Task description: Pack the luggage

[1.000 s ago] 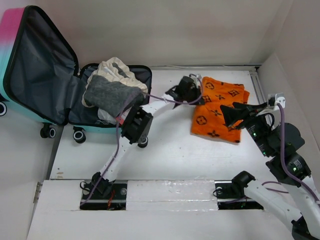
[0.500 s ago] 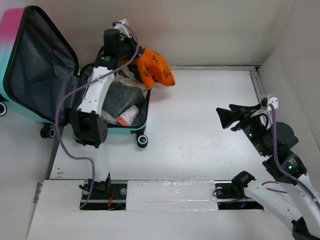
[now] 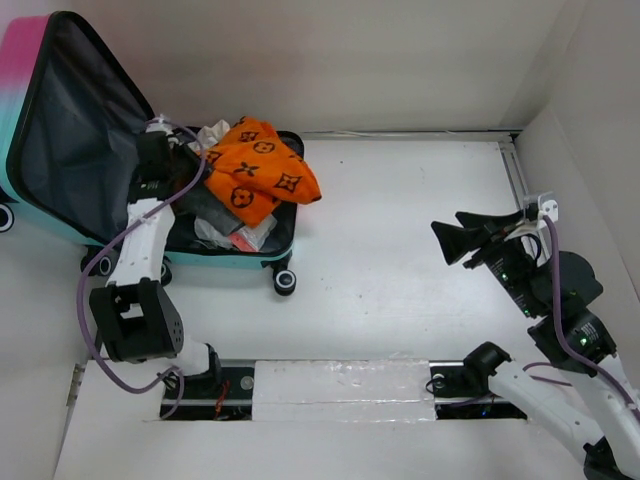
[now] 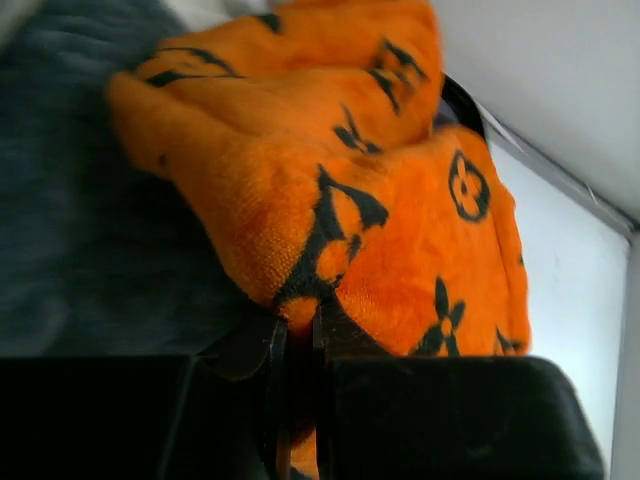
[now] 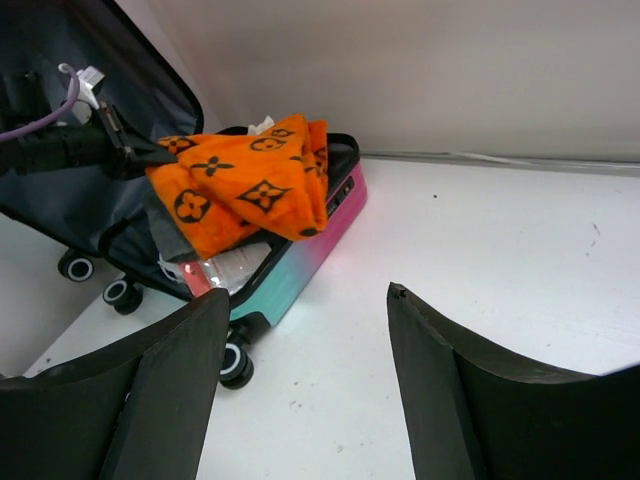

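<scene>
Now left fingers (image 4: 276,392), pinching orange towel (image 3: 255,175), have lowered it onto the luggage (image 3: 75,140); right fingers (image 5: 170,400) spread.

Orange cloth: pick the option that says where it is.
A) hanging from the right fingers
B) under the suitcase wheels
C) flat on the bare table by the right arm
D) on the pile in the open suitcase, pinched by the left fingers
D: the orange cloth lies in the open luggage, and the left fingers are shut on its edge; the right fingers are open and empty.

orange blanket (image 3: 262,170) with black motifs, pink-to-teal luggage (image 3: 20,50), dark grey lining (image 3: 80,130)
</scene>
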{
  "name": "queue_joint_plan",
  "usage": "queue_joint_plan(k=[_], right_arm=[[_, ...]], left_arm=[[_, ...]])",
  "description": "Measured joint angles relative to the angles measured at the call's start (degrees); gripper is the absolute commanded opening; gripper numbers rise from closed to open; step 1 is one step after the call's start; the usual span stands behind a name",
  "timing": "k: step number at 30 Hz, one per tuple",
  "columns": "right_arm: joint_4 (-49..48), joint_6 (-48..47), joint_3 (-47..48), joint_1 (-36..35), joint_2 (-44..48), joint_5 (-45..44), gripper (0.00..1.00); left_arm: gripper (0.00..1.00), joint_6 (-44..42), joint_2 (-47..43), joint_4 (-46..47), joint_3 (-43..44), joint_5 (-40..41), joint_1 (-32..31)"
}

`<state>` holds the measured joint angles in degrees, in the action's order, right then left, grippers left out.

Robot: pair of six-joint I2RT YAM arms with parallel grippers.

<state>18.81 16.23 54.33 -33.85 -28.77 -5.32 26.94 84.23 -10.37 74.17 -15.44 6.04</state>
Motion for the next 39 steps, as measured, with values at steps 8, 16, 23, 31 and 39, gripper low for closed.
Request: queue_joint_plan(k=[8,16,23,31,39], right_arm=[[-0.07,-0.02,-0.46,0.00,0.66,2.32,0.72],[-2.56,0.09,-2.64,0.00,-2.01,5.53,0.73],[-5.27,1.16,-6.95,0.00,-8.50,8.83,0.73],[-6.91,1.29,-7.76,0.00,-9.40,8.83,0.73],[-9.27,1.33,-8.79,-0.42,-13.86,8.85,0.48]], left_arm=[[0.00,0.83,-1.27,1.07,-2.60,5.27,6.29],[0.00,0.92,-5.18,0.90,-6.05,13.57,5.68],[0.63,0.39,-1.46,-2.95,-6.80,16.13,4.17],[0.74,1.66,-13.79,-1.66,-6.23,14.60,3.67],[0.54,1.95,-12.55,3.32,0.66,15.50,-15.65]])
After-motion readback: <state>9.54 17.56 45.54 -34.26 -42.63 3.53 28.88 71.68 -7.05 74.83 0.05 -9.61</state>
